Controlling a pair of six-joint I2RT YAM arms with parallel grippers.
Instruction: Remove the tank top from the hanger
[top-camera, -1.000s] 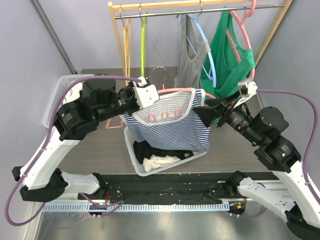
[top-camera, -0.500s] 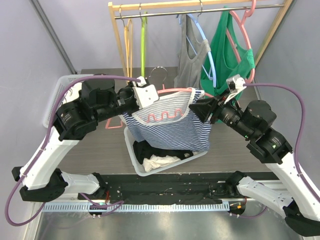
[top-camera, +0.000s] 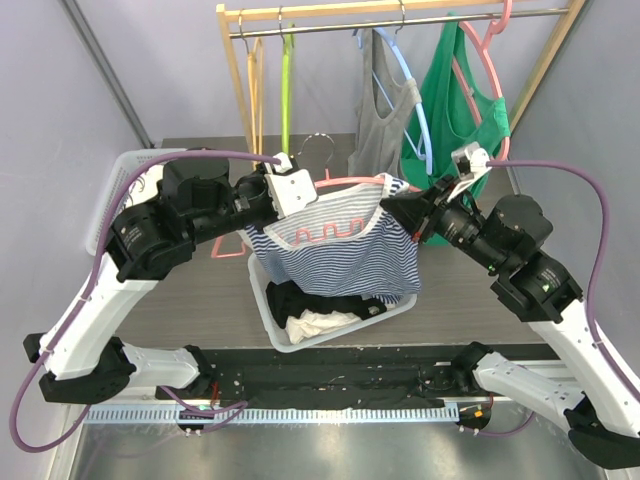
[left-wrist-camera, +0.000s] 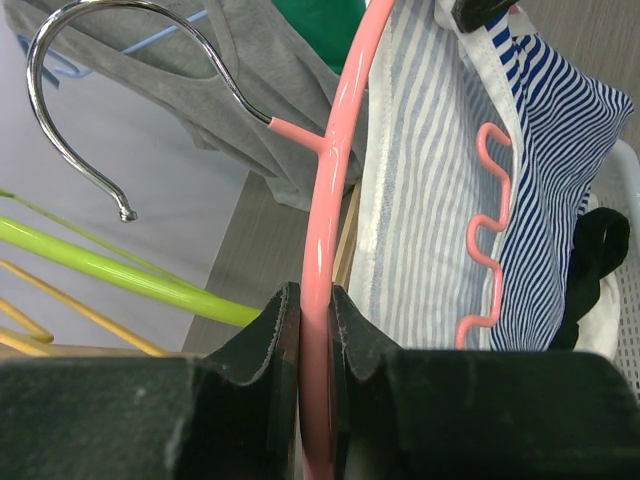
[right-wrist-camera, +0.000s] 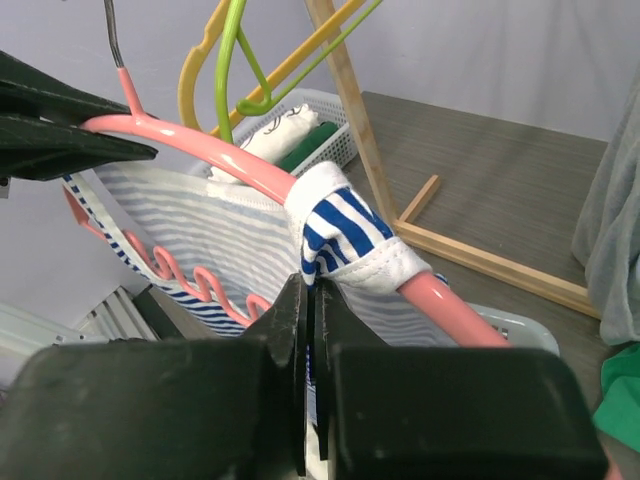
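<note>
1. Left end effector (left-wrist-camera: 315, 325) is clamping the pink hanger (left-wrist-camera: 338, 130), jaws closed tight on its rod.
2. Right end effector (right-wrist-camera: 308, 300) is pinching the tank top (top-camera: 340, 255) at the strap, which is looping over the hanger arm above the basket (top-camera: 263, 305).
3. Step in hand: strap grasp. The next move is likely calling for sliding the strap off the hanger's end.

no legible text, no labels, brands, numbers or signs in any view

The left gripper (top-camera: 290, 190) clamps the pink hanger (top-camera: 345, 181) near its hook, striped tank top (top-camera: 345, 255) draped over the white basket (top-camera: 262, 300). The right gripper (top-camera: 392, 205) is closed at its right shoulder. Behind, 2 garments on the wooden rack (top-camera: 232, 60): grey top (top-camera: 385, 130), green top (top-camera: 450, 110).
</note>
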